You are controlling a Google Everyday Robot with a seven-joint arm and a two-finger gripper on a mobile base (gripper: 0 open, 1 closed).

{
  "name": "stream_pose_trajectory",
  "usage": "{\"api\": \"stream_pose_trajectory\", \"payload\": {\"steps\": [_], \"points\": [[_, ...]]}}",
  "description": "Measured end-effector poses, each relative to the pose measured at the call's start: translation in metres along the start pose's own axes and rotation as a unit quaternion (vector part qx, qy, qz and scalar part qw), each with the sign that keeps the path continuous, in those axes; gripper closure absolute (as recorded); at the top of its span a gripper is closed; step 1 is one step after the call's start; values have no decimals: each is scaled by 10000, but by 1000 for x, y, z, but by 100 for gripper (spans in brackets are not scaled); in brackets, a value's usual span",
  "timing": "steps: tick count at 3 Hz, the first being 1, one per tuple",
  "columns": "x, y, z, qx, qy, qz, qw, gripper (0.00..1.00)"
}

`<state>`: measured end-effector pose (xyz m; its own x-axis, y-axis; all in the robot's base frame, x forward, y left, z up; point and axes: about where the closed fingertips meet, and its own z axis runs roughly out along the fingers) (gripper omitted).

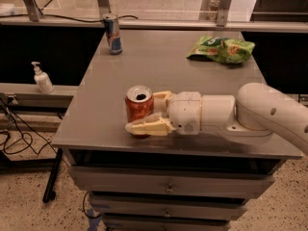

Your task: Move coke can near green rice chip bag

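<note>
coke can upright, front, at gripper | green rice chip bag far right

One camera looks down from above the drawer side of the grey metal-topped cabinet, seemingly square to its front, fairly near. The cream gripper sits low-centre by the short red coke can.

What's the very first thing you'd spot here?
The big white arm reaching in from the right stands out most: its gripper is closing on the red coke can near the front edge of the grey table. Next comes the bright green rice chip bag at the far right corner, and a tall blue-and-silver can standing at the far left corner.
</note>
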<state>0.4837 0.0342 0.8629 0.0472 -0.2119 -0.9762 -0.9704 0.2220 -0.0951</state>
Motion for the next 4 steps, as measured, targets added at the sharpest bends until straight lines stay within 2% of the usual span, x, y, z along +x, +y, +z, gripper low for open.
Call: {"api": "stream_pose_trajectory", "payload": {"steps": [2,3,4], "points": [[-2,-9,-17,173,-18,54,9998,87],[-12,-27,-55,493,-4,26,9988,100],[-12,-27,-55,493,-4,26,9988,100]]}}
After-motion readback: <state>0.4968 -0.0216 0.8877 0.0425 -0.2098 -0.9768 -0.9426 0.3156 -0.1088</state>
